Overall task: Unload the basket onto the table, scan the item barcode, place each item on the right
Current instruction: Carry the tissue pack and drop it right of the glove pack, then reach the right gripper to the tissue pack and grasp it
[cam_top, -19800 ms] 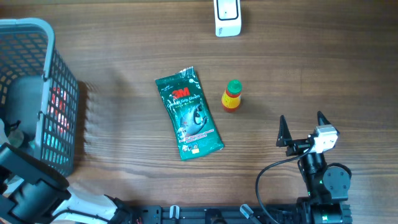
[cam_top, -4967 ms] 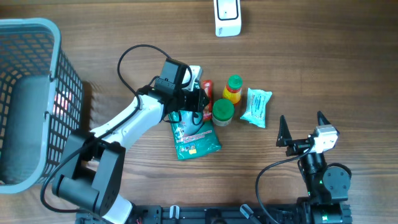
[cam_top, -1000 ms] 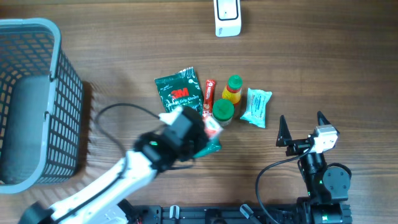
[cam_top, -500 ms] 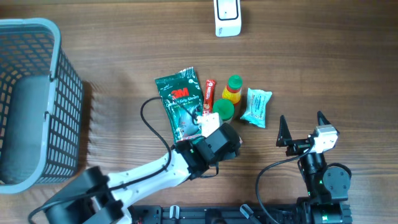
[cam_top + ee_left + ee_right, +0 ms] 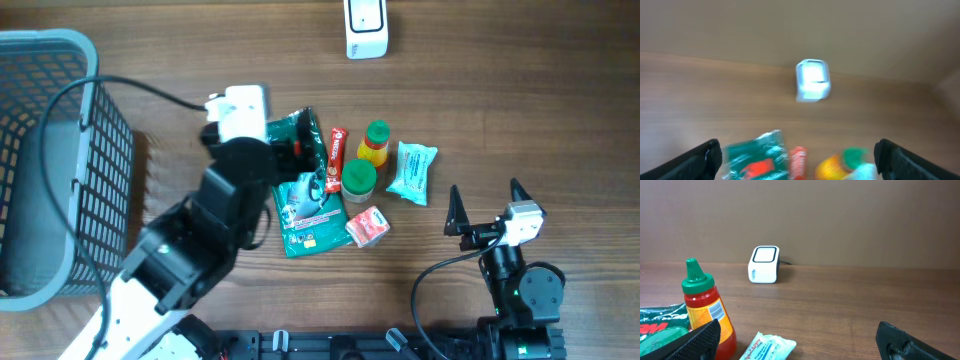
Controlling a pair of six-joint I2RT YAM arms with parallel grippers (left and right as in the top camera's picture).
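One basket, one scanner, six loose goods and two grippers are in view.

The grey mesh basket [image 5: 95, 130] stands far to the left of the left jaws, at the table's [image 5: 520, 90] left edge. Only its grey floor shows inside, and a black cable [image 5: 130, 85] arches over its rim.

The left gripper [image 5: 797, 150] has its jaws spread wide with nothing between them, though its wrist view is blurred. Low between its fingers, left to right, lie a green 3M packet [image 5: 312, 215], a thin red sachet [image 5: 337, 147] and a green-capped sauce bottle [image 5: 375, 143]. The scanner [image 5: 365, 28] sits straight ahead of these jaws, well apart, at the far edge, with bare wood between it and the goods.

A green-lidded jar [image 5: 359, 178] stands just beside the bottle. The small pink box [image 5: 367, 226] lies against the green packet's lower right corner, between the two grippers and held by neither. A pale teal packet [image 5: 412, 172] is the item nearest the right jaws, ahead and to their left.

The right gripper [image 5: 484, 190] is fully open and holds nothing. The wood ahead of it and to its right is bare out to the table edges. The scanner lies far ahead of it and to the left.
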